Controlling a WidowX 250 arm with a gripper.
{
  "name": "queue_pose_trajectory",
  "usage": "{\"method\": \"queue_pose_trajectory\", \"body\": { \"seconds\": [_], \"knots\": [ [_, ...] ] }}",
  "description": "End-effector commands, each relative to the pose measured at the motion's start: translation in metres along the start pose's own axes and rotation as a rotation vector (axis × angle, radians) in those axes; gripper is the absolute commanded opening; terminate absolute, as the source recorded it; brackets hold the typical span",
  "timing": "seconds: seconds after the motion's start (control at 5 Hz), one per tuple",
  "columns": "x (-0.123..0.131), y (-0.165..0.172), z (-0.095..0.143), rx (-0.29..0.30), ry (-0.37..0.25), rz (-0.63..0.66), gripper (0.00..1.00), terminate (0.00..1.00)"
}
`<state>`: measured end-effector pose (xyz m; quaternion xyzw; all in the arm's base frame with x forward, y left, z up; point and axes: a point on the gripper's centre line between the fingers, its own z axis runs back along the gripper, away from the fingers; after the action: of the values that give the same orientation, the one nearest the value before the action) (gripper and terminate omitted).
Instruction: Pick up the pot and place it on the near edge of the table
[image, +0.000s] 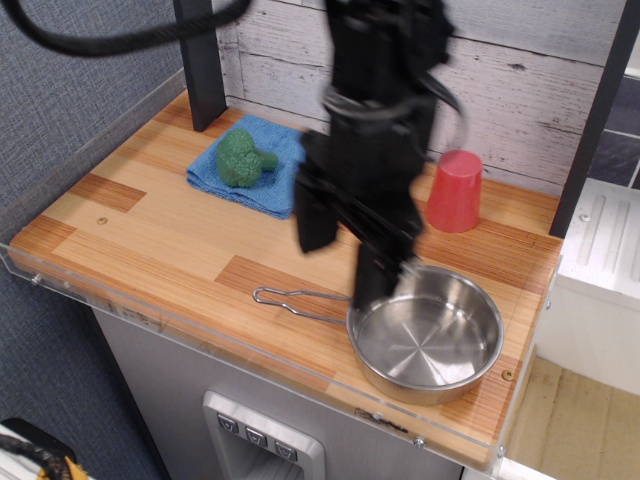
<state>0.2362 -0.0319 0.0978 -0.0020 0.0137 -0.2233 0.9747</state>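
The pot (428, 338), a shallow shiny steel pan, sits on the striped wooden table (150, 230) near its front right edge. Its wire loop handle (295, 298) points left. My gripper (342, 268) is black and motion-blurred. It hangs above the table just left of and behind the pot's rim. Its two fingers (312, 215) are spread apart with nothing between them, and they do not hold the pot.
A red plastic cup (455, 190) stands upside down behind the pot. A blue cloth (215, 178) with a green broccoli (243, 157) on it lies at the back left. A black post (197, 60) stands at the back. A clear acrylic rim (200, 338) runs along the front edge.
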Motion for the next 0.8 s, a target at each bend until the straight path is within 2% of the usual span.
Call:
{"method": "queue_pose_trajectory", "body": {
  "seconds": [0.0, 0.2, 0.4, 0.6],
  "knots": [
    [-0.015, 0.05, 0.033, 0.002, -0.119, 0.115, 1.0, 0.0],
    [-0.004, 0.082, 0.043, 0.113, -0.082, 0.181, 1.0, 0.0],
    [0.003, 0.126, 0.043, 0.118, -0.103, 0.258, 1.0, 0.0],
    [0.027, 0.159, 0.043, 0.18, -0.148, 0.35, 1.0, 0.0]
  ]
}}
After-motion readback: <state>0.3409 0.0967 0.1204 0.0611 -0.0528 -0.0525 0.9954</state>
